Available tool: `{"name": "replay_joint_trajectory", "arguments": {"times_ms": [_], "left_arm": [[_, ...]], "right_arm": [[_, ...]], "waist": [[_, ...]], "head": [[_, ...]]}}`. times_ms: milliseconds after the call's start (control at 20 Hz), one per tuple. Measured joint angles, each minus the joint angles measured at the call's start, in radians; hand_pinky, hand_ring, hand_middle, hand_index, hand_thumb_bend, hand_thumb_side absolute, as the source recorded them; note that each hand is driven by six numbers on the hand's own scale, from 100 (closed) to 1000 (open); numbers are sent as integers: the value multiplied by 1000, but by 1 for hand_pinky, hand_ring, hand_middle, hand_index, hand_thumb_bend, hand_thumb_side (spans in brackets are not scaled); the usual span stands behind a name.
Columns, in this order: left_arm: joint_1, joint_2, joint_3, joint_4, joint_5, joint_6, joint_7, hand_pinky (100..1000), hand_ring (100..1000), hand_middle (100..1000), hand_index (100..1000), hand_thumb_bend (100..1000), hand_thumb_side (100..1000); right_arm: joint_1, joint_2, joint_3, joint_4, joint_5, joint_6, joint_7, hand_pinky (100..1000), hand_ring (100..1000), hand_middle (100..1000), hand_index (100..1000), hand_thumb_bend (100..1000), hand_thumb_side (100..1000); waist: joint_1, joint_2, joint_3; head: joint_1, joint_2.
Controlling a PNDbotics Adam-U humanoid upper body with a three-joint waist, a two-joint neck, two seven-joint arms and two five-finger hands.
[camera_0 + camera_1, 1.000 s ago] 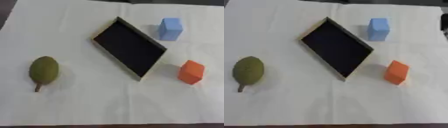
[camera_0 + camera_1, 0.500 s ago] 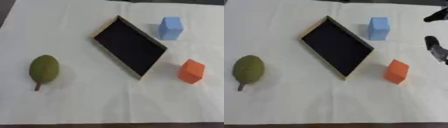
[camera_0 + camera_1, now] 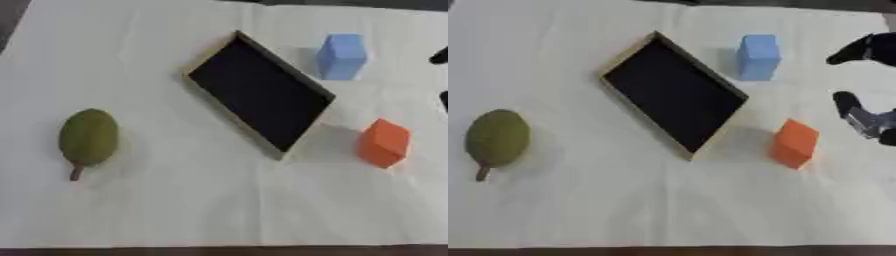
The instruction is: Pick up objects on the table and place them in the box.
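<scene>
While the white-covered worktop [image 3: 175,210] fills the view, the black box [image 3: 261,95] sits mid-table, empty. Pear [image 3: 87,137] far left, blue block [image 3: 341,56] and orange block [image 3: 383,143] right. Right robot hand [image 3: 866,120] at the right edge, spread wide, holding nothing.

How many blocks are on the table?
2. A blue block stands behind the box's far right side, and an orange block sits to the right of the box's near corner. Neither is in the box, and none looks hidden.
</scene>
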Motion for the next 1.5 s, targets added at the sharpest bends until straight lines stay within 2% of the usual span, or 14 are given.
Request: {"name": "replay_joint_trajectory", "arguments": {"times_ms": [250,300,350,400,650,1150,1250,1300,1500], "left_arm": [[-1,0,-5,0,6,2,-8,932,762,662,849,100,605],[-1,0,-6,0,8,3,-10,932,762,663,849,100,606],[-1,0,-6,0,10,3,-11,932,762,663,849,100,606],[-1,0,-6,0,11,3,-11,932,762,663,849,100,606],[-1,0,-7,0,16,5,-16,932,762,663,848,100,606],[-1,0,-11,0,24,10,-23,934,763,663,847,100,606],[-1,0,-11,0,27,10,-26,934,763,663,846,100,606],[-1,0,-11,0,28,10,-27,934,763,662,845,100,606],[-1,0,-11,0,30,11,-32,934,763,662,844,100,606]], "right_arm": [[-44,0,36,0,7,-8,33,885,885,829,896,100,733],[-49,0,43,0,8,-8,43,887,887,829,897,100,694],[-54,0,50,0,10,-7,53,887,887,831,898,100,742],[-57,1,57,0,10,-5,64,889,890,834,900,100,747],[-69,17,96,0,0,24,125,891,891,830,893,100,760],[-71,39,130,0,-10,95,211,909,905,836,897,100,436],[-71,44,135,0,-7,111,224,912,905,833,895,161,368],[-71,46,136,0,-6,120,230,912,902,829,893,191,346],[-75,56,141,0,-5,160,243,915,899,822,888,227,357]], "waist": [[-1,-2,4],[-1,-3,4],[-1,-4,4],[-1,-5,5],[-1,-6,5],[1,-8,5],[0,-8,5],[0,-8,6],[0,-8,9]], "head": [[-9,0],[-11,0],[-12,0],[-14,1],[-16,1],[-16,1],[-17,1],[-17,1],[-19,1]]}}
